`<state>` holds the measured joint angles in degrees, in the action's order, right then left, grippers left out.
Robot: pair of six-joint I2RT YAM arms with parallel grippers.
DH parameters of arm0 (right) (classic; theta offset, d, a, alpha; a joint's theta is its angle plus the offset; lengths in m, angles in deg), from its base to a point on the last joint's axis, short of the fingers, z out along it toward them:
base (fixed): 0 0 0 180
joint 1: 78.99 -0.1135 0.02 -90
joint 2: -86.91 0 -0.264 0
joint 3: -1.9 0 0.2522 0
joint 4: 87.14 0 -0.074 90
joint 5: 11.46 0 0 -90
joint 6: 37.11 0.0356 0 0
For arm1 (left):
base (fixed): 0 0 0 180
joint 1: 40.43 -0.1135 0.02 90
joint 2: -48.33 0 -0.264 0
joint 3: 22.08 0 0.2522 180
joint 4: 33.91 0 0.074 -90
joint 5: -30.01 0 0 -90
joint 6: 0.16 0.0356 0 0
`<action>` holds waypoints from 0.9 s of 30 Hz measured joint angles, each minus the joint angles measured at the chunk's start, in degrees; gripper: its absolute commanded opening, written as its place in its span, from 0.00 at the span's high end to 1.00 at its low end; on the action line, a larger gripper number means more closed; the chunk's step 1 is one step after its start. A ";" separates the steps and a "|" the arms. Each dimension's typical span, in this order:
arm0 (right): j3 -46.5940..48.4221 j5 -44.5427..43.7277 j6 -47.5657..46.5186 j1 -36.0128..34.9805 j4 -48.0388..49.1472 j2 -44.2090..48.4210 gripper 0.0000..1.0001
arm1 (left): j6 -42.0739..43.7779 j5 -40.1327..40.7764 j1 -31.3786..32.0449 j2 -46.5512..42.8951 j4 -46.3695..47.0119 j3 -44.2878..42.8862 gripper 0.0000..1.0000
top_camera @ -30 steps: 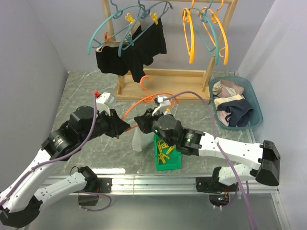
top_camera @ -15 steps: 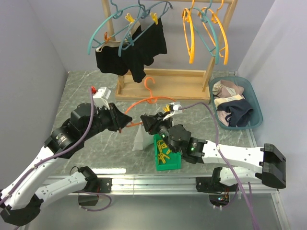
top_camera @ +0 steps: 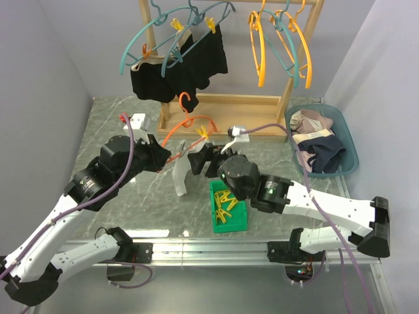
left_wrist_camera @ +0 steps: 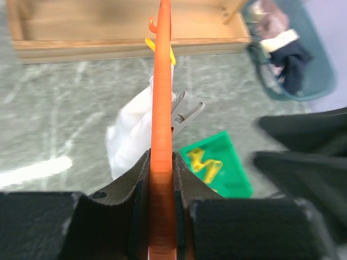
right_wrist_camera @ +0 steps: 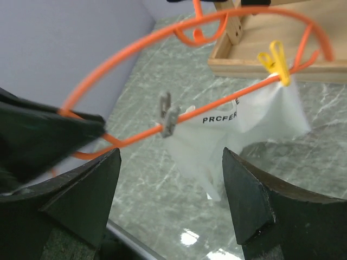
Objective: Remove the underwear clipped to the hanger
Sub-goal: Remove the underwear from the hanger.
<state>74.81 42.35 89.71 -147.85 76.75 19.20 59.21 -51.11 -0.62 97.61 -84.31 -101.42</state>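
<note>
Up came the orange hanger, white underwear still pegged; we held it clamped in the left gripper, right gripper jaws apart.

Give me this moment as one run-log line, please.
left gripper: shut on hanger | right gripper: open | underwear: held by grey peg, yellow peg

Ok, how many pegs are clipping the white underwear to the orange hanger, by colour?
Yellow peg: 1
Grey peg: 1
Total: 2, both on the orange hanger, pinning the white underwear.
</note>
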 measured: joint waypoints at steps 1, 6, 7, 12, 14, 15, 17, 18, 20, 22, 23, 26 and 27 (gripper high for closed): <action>2.27 0.09 0.11 0.00 -1.88 -0.26 0.17 | 0.66 0.85 0.00 -0.17 -0.44 0.13 1.00; 19.02 1.11 3.23 0.04 -15.02 -7.23 0.16 | 2.47 3.85 0.70 -1.07 -1.60 0.92 1.00; 22.14 1.51 4.28 0.13 -17.51 -9.31 0.16 | 2.54 4.48 1.18 -1.20 -1.66 1.11 1.00; 30.91 4.59 10.51 0.26 -26.67 -17.90 0.18 | 2.99 8.24 4.72 -1.55 -1.77 2.56 1.00; 32.39 5.20 12.98 0.26 -29.99 -20.33 0.18 | 3.04 10.23 6.34 -1.46 -1.90 2.82 1.00; 33.46 5.03 14.14 0.26 -32.15 -21.55 0.18 | 3.21 11.65 7.04 -1.42 -2.36 2.89 1.00; 35.69 4.81 16.41 0.42 -35.76 -23.47 0.18 | 3.39 14.60 8.66 -1.33 -2.56 2.99 1.00; 36.98 4.46 17.66 0.50 -37.33 -24.37 0.18 | 3.43 16.17 9.66 -1.16 -2.71 2.99 1.00; 38.29 3.89 19.78 0.74 -39.17 -25.33 0.18 | 3.39 18.84 11.82 -0.85 -2.71 3.02 1.00; 38.34 3.54 21.55 0.94 -40.02 -25.51 0.18 | 3.37 20.94 14.03 -0.46 -2.71 3.02 1.00; 38.29 3.43 22.45 1.05 -40.37 -25.51 0.19 | 3.26 22.03 15.08 -0.17 -2.67 3.02 1.00; 37.68 2.64 25.05 1.49 -40.50 -25.51 0.21 | 2.75 24.57 17.38 0.70 -2.64 3.02 1.00; 37.20 2.43 25.88 1.70 -40.41 -25.49 0.22 | 2.49 25.35 18.01 0.92 -2.62 2.99 1.00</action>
<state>112.01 44.78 115.59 -146.15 36.34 -6.28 61.70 -25.76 17.39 98.52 -86.94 -98.43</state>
